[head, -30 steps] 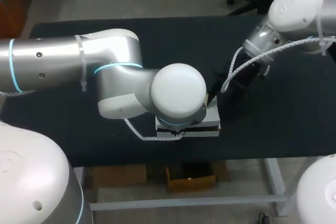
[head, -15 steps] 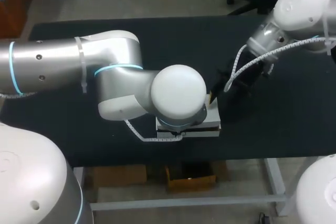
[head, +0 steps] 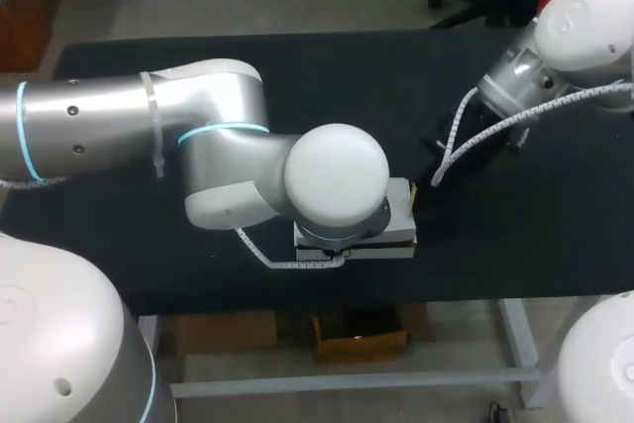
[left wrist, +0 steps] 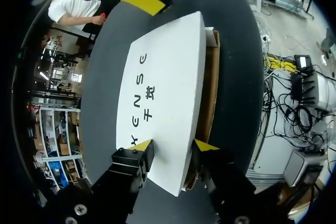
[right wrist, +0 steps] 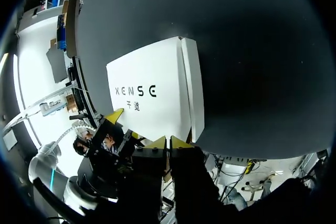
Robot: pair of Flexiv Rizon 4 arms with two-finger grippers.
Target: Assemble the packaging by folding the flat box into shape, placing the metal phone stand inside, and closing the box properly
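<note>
One box [left wrist: 163, 87] lies flat on the black counter [head: 139, 255], close to its near edge. It has a white lid with dark print, and a brown cardboard edge shows under one long side. The left arm [head: 218, 136] hangs over it. The left jaws are partly open, with both yellow fingertips [left wrist: 140, 144] at the lid's near end, clasping nothing. At the box's far end, the right arm [head: 584, 27] has the right jaws closed tip to tip, empty, just beside the box. Count: one box, two arms.
</note>
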